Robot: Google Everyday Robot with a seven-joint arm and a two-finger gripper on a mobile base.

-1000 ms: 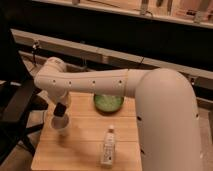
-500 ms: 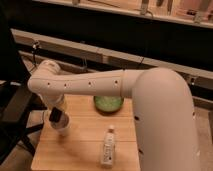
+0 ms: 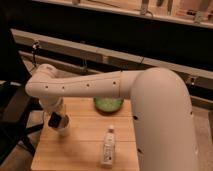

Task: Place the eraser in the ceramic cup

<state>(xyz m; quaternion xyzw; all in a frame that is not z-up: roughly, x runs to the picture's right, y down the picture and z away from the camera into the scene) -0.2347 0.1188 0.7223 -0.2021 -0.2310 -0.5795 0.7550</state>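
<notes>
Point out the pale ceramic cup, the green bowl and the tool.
Small pale ceramic cup (image 3: 64, 131): camera view, rim below the tool.
Wide green bowl (image 3: 108, 104): camera view, front wall.
Tool (image 3: 57, 121): camera view, dark tip over the cup.

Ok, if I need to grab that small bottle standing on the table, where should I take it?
Grip the bottle across its middle, coming from the side: it stands upright, cap on top, with both sides free. The pincer is now at the ceramic cup, to the left.

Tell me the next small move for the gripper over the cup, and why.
Probably a short rise: the gripper hangs right at the ceramic cup near the wooden table's left edge, and the eraser can't be seen, but the jaws are already open, so it is best to move clear of the cup's mouth.
</notes>
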